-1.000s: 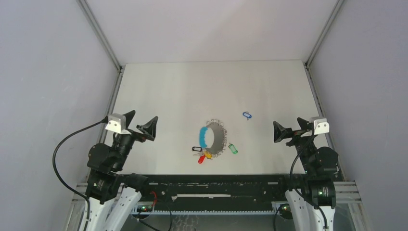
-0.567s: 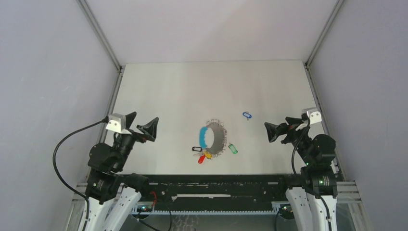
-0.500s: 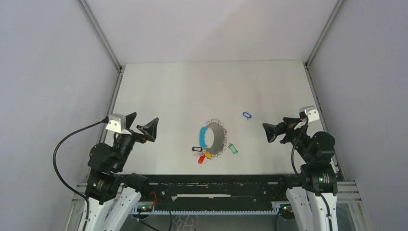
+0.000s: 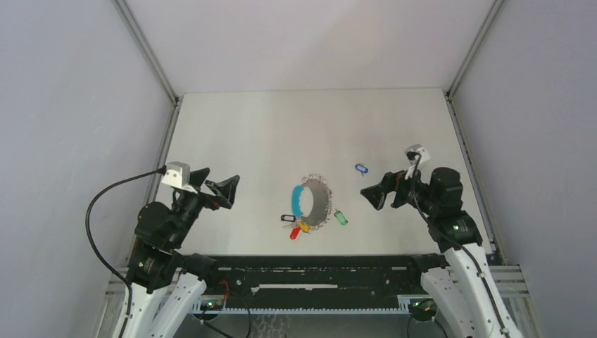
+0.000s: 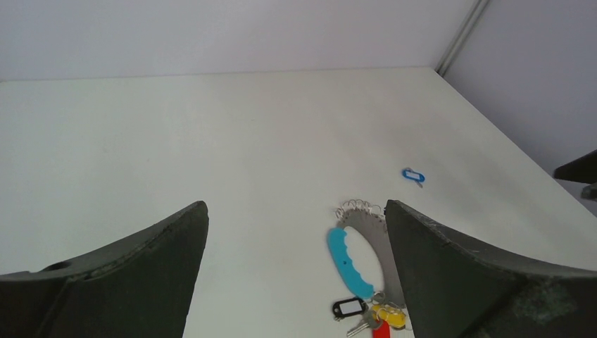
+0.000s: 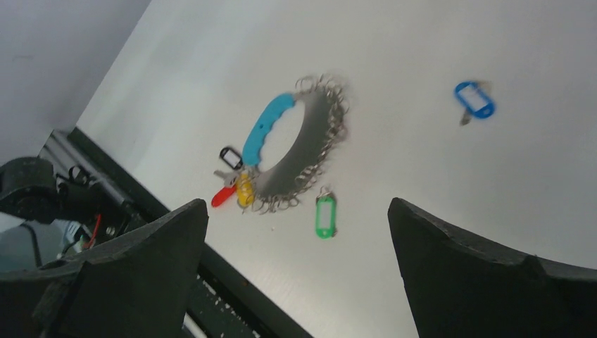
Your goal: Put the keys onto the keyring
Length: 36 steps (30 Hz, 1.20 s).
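Observation:
The keyring [image 4: 324,203] lies flat mid-table, a grey hoop with a light-blue sleeve [image 4: 300,199] and silver links. Black [image 4: 288,218], yellow [image 4: 303,226] and red [image 4: 294,233] keys cluster at its near end. A green key [image 4: 341,217] lies loose just right of the hoop, and a blue key [image 4: 362,169] lies farther back. My left gripper [image 4: 215,184] is open and empty, left of the hoop [image 5: 376,236]. My right gripper [image 4: 376,191] is open and empty, right of the green key [image 6: 324,216]; its view also shows the hoop [image 6: 310,144] and blue key [image 6: 474,99].
The white table [image 4: 281,134] has grey walls on three sides. A black rail [image 4: 317,271] runs along the near edge, seen below the keys in the right wrist view [image 6: 232,296]. The right finger [image 5: 581,169] shows at the left wrist view's edge.
My right arm has swung left and forward, bringing its open gripper close to the green and blue keys. My left gripper has shifted slightly right. The keys and hoop have not moved.

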Available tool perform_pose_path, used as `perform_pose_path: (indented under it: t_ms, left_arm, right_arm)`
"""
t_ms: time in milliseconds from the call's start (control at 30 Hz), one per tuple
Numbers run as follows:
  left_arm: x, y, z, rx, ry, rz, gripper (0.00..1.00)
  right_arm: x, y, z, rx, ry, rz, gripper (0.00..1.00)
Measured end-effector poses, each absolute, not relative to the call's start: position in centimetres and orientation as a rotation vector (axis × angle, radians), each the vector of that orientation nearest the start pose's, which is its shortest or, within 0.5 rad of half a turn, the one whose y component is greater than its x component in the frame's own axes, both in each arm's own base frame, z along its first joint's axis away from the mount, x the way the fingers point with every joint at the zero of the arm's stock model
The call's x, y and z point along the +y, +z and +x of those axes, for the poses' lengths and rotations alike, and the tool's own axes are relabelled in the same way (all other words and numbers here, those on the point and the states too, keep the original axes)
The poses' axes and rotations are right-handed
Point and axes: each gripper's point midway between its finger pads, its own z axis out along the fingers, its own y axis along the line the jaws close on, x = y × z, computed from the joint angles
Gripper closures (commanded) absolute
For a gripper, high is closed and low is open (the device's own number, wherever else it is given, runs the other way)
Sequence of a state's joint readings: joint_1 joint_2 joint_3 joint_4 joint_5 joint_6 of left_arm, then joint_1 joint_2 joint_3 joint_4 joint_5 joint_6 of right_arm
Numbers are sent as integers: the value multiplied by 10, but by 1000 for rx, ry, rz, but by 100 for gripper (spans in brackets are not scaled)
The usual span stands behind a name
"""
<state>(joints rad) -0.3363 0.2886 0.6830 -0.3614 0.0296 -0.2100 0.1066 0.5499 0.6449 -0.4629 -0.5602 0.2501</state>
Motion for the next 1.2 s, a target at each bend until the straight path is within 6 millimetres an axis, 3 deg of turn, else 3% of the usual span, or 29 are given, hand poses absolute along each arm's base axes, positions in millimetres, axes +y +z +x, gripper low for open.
perform_pose_path:
  t_ms: [133, 233, 500, 733, 1033, 1200]
  left_arm:
    - [-94, 301, 205, 1582, -509, 117, 0]
    - [-100, 296, 207, 1604, -549, 112, 0]
    - [-129, 252, 211, 1734, -719, 109, 0]
    - [-152, 228, 211, 1814, -857, 106, 3]
    - [-182, 177, 205, 1939, -987, 107, 5]
    - [-195, 155, 204, 1977, -1011, 101, 8]
  right_arm:
    - [150, 186, 205, 2075, 844, -301, 0]
    - [165, 166, 200, 2152, 827, -363, 6]
    - [205, 119, 189, 2312, 752, -514, 14]
    - [243, 84, 175, 2414, 719, -601, 25]
    - [268, 69, 180, 2499, 676, -564, 58]
    - [272, 69, 184, 2517, 672, -510, 67]
